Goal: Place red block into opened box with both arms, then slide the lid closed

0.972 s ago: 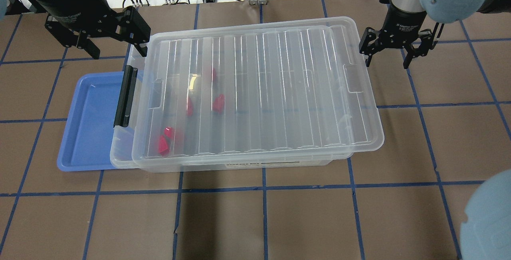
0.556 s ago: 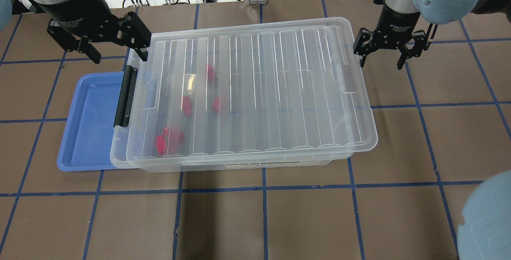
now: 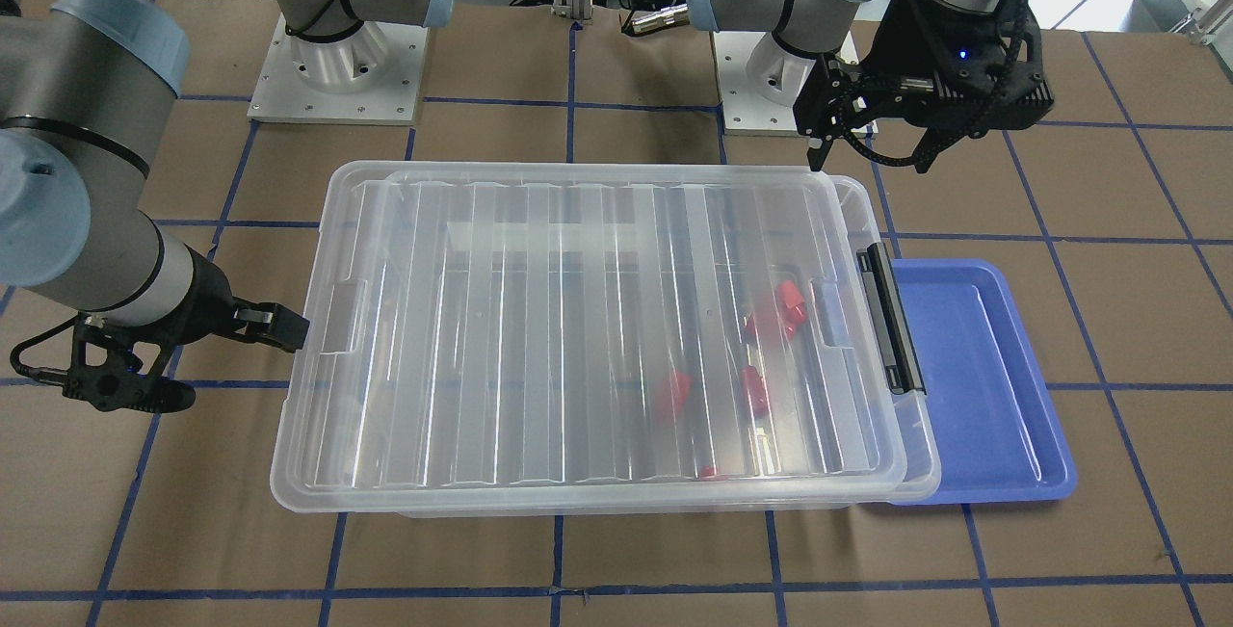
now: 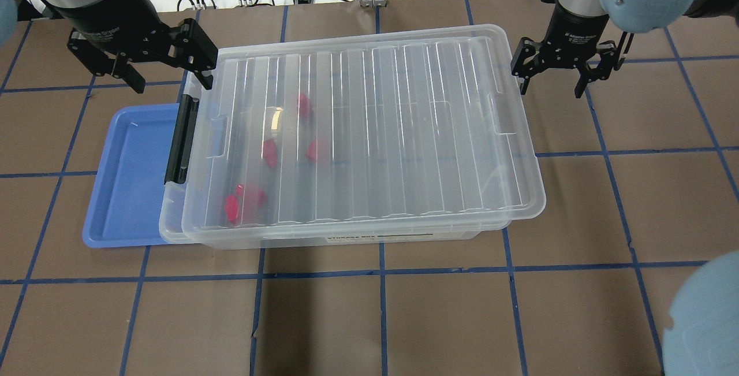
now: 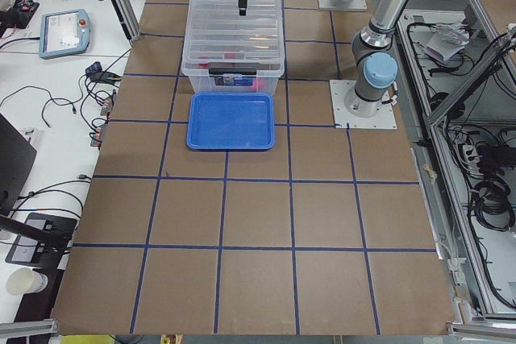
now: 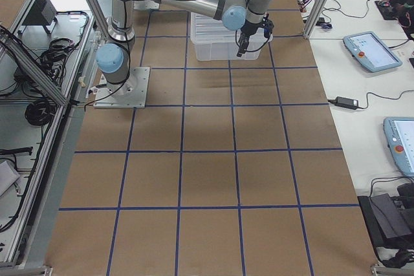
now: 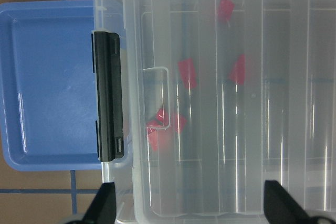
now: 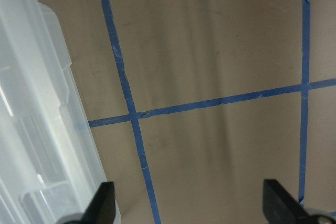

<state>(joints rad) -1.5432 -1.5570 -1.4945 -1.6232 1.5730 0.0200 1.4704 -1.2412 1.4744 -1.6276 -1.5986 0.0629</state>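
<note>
Clear lid (image 4: 404, 133) over box (image 4: 171, 220), red blocks (image 4: 268, 153) beneath; left gripper (image 4: 172, 78) spread wide at clasp-end corner; right gripper (image 4: 551, 84) wide, empty, just off opposite end.

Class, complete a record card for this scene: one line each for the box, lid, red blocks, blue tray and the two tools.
Box: clear plastic, black clasp at one end
Lid: lying on the box, offset toward the robot's right, so the clasp-end rim shows
Red blocks: several, inside the box beneath the lid, near the clasp end
Blue tray: against the box's clasp end
Left tool: open, holding nothing, by the far clasp-end corner
Right tool: open, holding nothing, beside the lid's other end
</note>
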